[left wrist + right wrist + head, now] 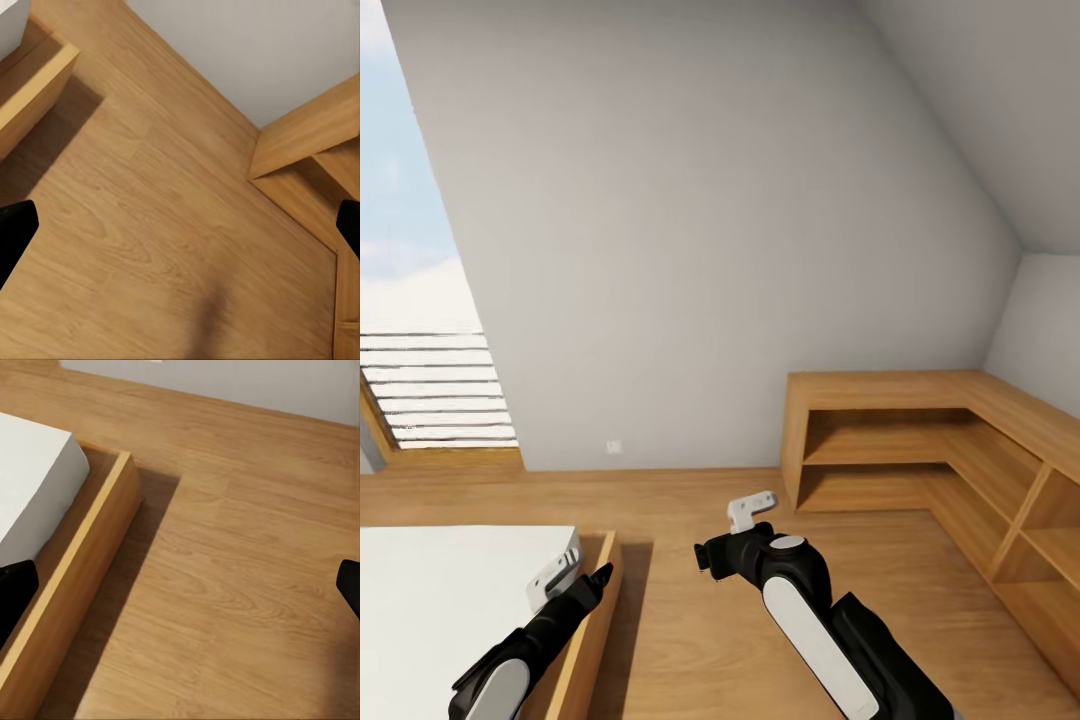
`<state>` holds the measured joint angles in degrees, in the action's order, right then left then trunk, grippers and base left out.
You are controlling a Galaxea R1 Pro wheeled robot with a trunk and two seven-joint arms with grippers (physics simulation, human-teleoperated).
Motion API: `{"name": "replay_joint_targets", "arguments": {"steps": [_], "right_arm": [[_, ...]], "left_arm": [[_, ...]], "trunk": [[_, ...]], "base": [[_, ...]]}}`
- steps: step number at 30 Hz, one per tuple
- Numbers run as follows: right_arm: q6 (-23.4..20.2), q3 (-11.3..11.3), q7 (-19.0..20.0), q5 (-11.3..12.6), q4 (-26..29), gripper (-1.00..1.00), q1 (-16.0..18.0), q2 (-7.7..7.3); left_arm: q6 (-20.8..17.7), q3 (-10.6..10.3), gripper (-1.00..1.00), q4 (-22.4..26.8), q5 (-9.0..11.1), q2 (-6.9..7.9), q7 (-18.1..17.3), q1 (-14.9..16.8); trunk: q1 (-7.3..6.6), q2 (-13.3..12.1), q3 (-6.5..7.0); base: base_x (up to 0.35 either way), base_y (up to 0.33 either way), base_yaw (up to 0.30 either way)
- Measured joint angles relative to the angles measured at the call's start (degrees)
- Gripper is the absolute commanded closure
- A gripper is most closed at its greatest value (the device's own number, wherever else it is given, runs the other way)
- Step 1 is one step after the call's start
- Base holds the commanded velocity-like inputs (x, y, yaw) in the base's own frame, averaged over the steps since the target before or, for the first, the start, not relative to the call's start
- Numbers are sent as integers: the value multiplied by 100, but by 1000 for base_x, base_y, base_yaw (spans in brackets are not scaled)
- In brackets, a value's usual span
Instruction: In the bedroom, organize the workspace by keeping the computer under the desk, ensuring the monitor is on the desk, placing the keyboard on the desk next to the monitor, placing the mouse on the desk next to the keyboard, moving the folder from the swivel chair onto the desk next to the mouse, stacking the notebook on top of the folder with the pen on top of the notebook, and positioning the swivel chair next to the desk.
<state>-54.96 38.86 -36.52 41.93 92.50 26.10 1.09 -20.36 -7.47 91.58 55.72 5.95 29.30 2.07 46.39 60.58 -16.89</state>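
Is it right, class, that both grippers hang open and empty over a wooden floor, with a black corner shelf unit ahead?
Not quite. The head view shows the corner shelf unit is light wood, not black. The left gripper and right gripper do hang open, empty, above the wooden floor.

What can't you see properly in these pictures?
- The bed: cut off by the head view's left and bottom edges; the left arm covers its corner.
- The wooden shelf unit: runs off the head view's right edge.
- Both wrist views: only dark fingertips show at the picture edges, the rest cut off.
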Motion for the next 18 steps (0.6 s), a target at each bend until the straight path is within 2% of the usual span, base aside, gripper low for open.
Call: {"name": "replay_joint_targets", "arguments": {"steps": [8,14,18], "right_arm": [[37,-17,16,0,0,-100,-10,-30],[56,-119,19,-1,0,-100,-31,-46],[62,-158,23,-5,-1,-100,-49,-151]], "left_arm": [[0,-5,-100,-19,-6,-9,8,6],[0,-8,-100,-39,-7,-11,13,10],[-1,-8,-100,-157,-7,-21,13,31]], "trunk": [[0,0,0],[0,0,0],[0,0,0]], "base": [[341,0,0],[341,0,0],[341,0,0]]}}
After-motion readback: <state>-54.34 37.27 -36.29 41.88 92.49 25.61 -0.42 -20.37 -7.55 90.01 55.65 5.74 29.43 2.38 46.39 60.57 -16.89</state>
